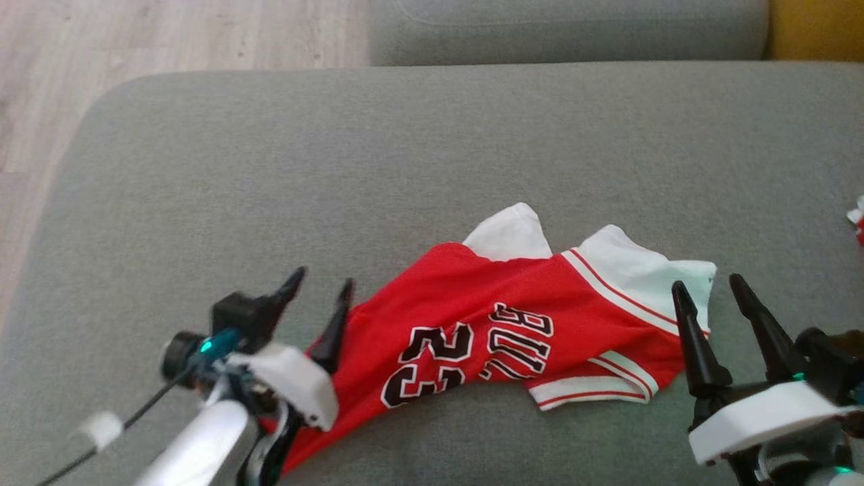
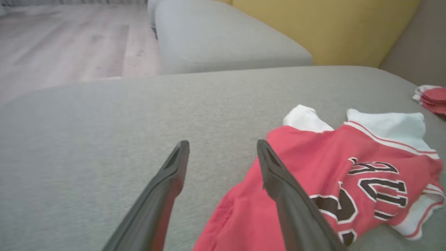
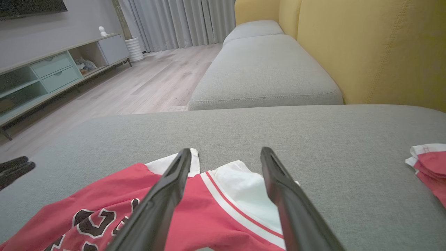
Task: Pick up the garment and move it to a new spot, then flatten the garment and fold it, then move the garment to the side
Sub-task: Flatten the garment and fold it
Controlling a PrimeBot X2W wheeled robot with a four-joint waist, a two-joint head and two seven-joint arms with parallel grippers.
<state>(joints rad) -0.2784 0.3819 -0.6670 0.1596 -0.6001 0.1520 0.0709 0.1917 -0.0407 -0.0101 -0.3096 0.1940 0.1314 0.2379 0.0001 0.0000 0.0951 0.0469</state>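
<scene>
Bare grey cushion [image 1: 337, 169] lies open beyond and to the left of the crumpled red jersey [image 1: 472, 304], giving free passage there. A second red-and-white cloth [image 3: 429, 163] sits at the cushion's right edge, and the yellow backrest [image 3: 366, 52] rises past the far right corner

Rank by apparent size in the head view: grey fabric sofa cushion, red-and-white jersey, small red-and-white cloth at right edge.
Largest first:
grey fabric sofa cushion
red-and-white jersey
small red-and-white cloth, partly cut off
</scene>
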